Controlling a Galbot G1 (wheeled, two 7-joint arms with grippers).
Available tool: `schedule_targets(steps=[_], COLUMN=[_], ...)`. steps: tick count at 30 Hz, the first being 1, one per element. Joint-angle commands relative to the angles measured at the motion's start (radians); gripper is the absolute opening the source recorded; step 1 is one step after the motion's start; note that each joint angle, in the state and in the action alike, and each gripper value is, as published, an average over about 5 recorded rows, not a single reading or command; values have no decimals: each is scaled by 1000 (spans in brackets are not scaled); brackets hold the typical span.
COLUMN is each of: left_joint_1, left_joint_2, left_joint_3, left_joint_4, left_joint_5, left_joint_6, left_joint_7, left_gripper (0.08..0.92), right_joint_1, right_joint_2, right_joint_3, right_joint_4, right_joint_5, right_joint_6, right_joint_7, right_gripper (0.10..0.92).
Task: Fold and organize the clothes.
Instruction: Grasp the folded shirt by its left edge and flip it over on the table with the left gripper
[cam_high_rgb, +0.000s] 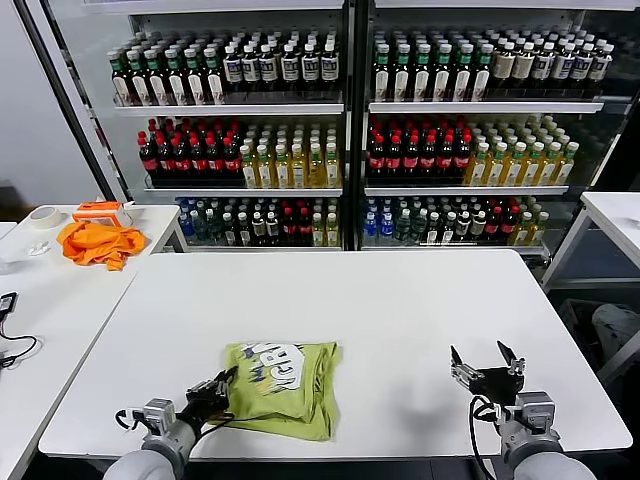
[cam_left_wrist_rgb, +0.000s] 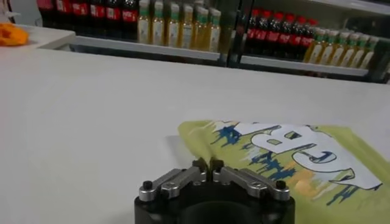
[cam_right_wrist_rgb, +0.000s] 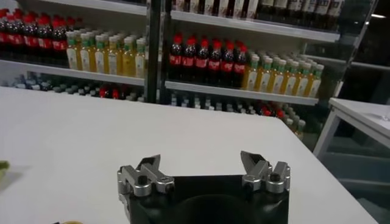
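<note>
The lime yellow-green T-shirt (cam_high_rgb: 283, 387) lies folded into a compact rectangle on the white table (cam_high_rgb: 400, 300), near the front edge, its white-and-dark print facing up. It also shows in the left wrist view (cam_left_wrist_rgb: 304, 164). My left gripper (cam_high_rgb: 222, 385) sits low at the shirt's left edge, its fingers closing on the cloth; in the left wrist view (cam_left_wrist_rgb: 208, 165) the tips meet at the cloth's edge. My right gripper (cam_high_rgb: 486, 358) is open and empty above the table's front right, well away from the shirt; the right wrist view (cam_right_wrist_rgb: 201, 163) shows only bare table ahead.
A bright orange garment (cam_high_rgb: 98, 241), a tape roll (cam_high_rgb: 44, 216) and an orange box (cam_high_rgb: 101, 211) lie on a side table at the left. Shelves of bottles (cam_high_rgb: 340, 130) stand behind the table. Another white table (cam_high_rgb: 615, 215) stands at the right.
</note>
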Motion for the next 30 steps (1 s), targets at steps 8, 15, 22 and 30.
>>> schedule_targets(steps=[8,15,22,30], left_joint_1=[136,110,52,-125], left_joint_2=[284,193,-196,-240], left_joint_3=[-694,-433,160,175], left_joint_4=[-153,-270,-366,-260], left_joint_5=[-243,-318,-7,-92], left_joint_6=[201,201,199,198], left_joint_7=[-31,-83,-37,-54], left_gripper=[98,98,98,98], right_joint_1=[51,63,58,43], right_joint_2=[0,9,21,17], right_joint_3=[-5,-19,-16,-10], right_joint_4=[-41,-54,-63,-52], right_joint_5=[6,-2,-23,-38], right_joint_6=[6,12,9,5], right_joint_7=[-3,-4,-2,-1], right_gripper=[823,823,823,823])
